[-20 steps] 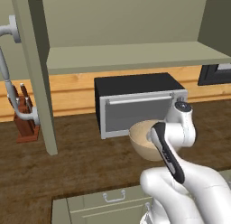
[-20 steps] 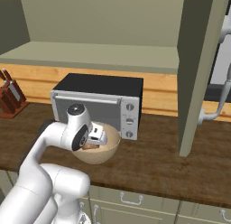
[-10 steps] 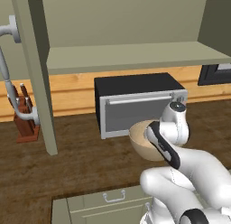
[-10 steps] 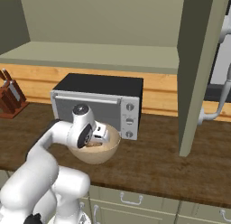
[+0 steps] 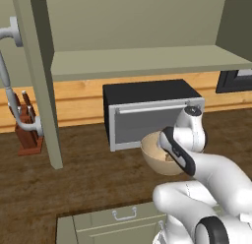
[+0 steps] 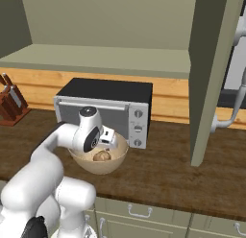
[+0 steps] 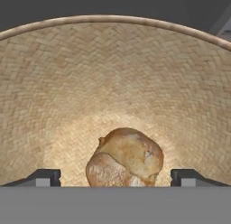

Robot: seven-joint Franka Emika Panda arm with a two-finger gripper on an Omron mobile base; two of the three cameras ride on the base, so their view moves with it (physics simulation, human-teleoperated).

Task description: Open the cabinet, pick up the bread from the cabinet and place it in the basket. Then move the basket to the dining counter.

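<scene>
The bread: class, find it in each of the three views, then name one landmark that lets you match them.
Left base view: the bread barely peeks from the basket, right of centre, behind the arm.
Right base view: lower left of centre, in the basket's bottom.
Hand view: bottom centre, between the fingertips.
Shared landmark: the basket.

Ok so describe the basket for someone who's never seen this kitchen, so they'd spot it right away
Find the black and silver microwave on the dark wood worktop, under the open cabinet shelf. Right in front of it sits the basket: a round, deep, tan woven bowl with the small brown bread lying inside. Nothing else on the worktop is bowl-shaped.
</scene>
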